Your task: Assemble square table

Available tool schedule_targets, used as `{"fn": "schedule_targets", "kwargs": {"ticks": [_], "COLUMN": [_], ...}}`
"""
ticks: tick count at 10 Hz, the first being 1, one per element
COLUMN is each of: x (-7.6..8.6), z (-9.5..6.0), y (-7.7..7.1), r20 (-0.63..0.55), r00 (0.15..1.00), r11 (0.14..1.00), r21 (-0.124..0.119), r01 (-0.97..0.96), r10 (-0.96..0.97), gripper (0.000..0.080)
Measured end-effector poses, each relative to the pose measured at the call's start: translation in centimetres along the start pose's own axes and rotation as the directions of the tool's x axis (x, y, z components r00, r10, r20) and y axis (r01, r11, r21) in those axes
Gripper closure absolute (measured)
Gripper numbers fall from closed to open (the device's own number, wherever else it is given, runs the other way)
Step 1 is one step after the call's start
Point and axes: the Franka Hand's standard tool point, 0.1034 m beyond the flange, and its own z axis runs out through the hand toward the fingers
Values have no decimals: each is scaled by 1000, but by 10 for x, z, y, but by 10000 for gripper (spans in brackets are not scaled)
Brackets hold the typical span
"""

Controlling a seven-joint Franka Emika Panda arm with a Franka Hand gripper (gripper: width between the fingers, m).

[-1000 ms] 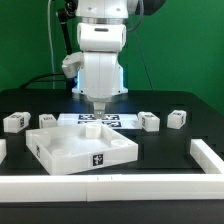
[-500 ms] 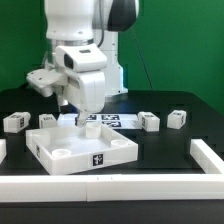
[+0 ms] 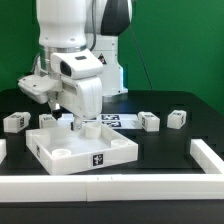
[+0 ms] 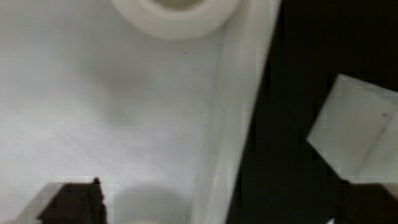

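The square table's white panel (image 3: 82,150) lies rim up on the black table, front centre. My gripper (image 3: 70,120) hangs low over its back left part. In the wrist view the gripper (image 4: 217,206) is open and empty. Its dark fingers (image 4: 71,205) stand on either side of the panel's raised rim (image 4: 240,110), one over the panel's inner face, one over the black table. A round socket (image 4: 178,12) shows on the panel. Small white legs lie at the far left (image 3: 14,122), behind the panel's left corner (image 3: 46,119), and right (image 3: 148,121), (image 3: 178,118).
The marker board (image 3: 108,121) lies behind the panel. Long white bars edge the surface at the front (image 3: 110,185) and right (image 3: 208,153). A white slanted piece (image 4: 365,125) lies on the black table just outside the rim; I cannot tell what it is.
The arm has swung from above the marker board toward the exterior view's left and turned. The gripper now sits over the panel's back left part. No part has moved.
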Motion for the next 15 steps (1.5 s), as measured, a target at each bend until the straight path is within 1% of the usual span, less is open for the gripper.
{"fn": "schedule_targets", "kwargs": {"ticks": [1, 3, 6, 7, 8, 10, 11, 12, 15], "x": [2, 4, 3, 3, 3, 3, 3, 1, 1], "z": [4, 6, 11, 11, 12, 12, 12, 11, 11], "y": [4, 6, 4, 4, 4, 3, 3, 4, 4], "r20": [-6, -10, -17, -17, -18, -18, -18, -15, -13], "r00": [1000, 999, 998, 998, 998, 998, 998, 998, 998], "r11": [1000, 999, 999, 999, 999, 998, 998, 998, 998], "r21": [2, 3, 8, 8, 8, 9, 9, 5, 3], "r01": [-18, -43, -53, -53, -54, -55, -56, -59, -61], "r10": [18, 43, 53, 53, 54, 55, 56, 59, 61], "gripper": [150, 150, 150, 321, 321, 593, 593, 735, 735]}}
